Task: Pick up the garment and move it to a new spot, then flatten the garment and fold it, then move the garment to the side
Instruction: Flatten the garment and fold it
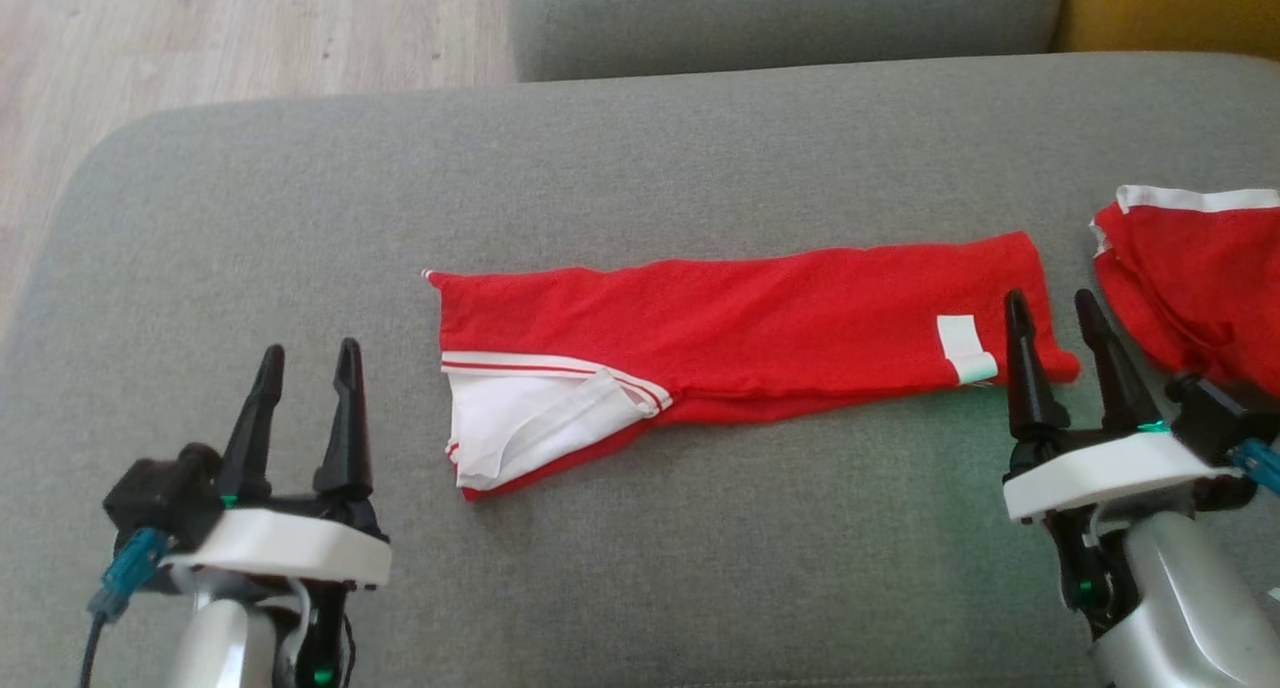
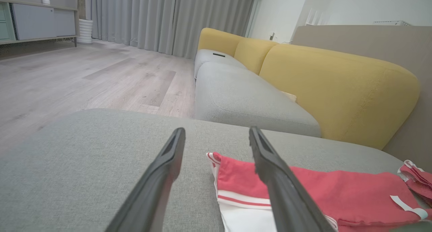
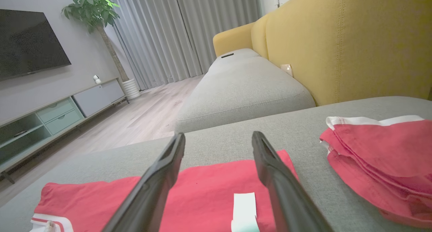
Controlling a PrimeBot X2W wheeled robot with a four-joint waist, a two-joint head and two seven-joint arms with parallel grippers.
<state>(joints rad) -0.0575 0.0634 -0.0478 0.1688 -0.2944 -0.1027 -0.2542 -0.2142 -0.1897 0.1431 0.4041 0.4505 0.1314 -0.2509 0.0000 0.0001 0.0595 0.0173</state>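
Observation:
The garment (image 1: pixel 730 338) is red with white trim and lies folded into a long flat strip across the middle of the grey cushion (image 1: pixel 300 198). Its white-edged end points left, and a white label (image 1: pixel 965 348) sits near its right end. My left gripper (image 1: pixel 308 353) is open above bare cushion, left of the strip's end. My right gripper (image 1: pixel 1053 303) is open just over the strip's right end. The left wrist view has the garment (image 2: pixel 320 191) behind the right finger. In the right wrist view the garment (image 3: pixel 209 191) and its label (image 3: pixel 244 205) lie between my open fingers.
A second red garment with white trim (image 1: pixel 1195 268) lies bunched at the cushion's right edge, close to my right gripper; it also appears as a folded pile (image 3: pixel 381 154). Beyond are another grey seat (image 1: pixel 790 18), yellow backrests (image 2: pixel 337 87) and wooden floor (image 1: pixel 200 38) to the left.

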